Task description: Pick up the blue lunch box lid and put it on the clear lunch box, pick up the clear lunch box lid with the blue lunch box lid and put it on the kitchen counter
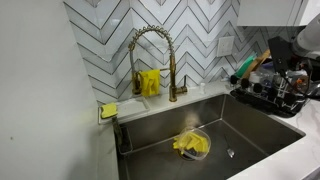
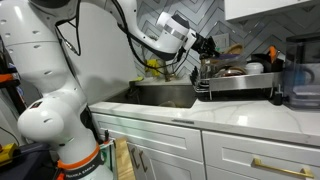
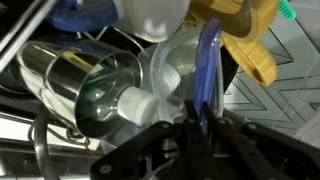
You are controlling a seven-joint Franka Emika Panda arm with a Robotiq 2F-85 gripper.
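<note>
In the wrist view the blue lunch box lid stands on edge in the dish rack, next to a clear plastic piece. My gripper is shut on the blue lid's lower edge, one finger on each side. In both exterior views the gripper reaches into the dish rack; the lid can just be made out there. A clear container with a yellow cloth in it lies in the steel sink. The white kitchen counter borders the sink.
A gold faucet stands behind the sink, with a yellow sponge at its corner. The rack is crowded: a steel cup, a glass bottle, a yellow utensil and a white bowl.
</note>
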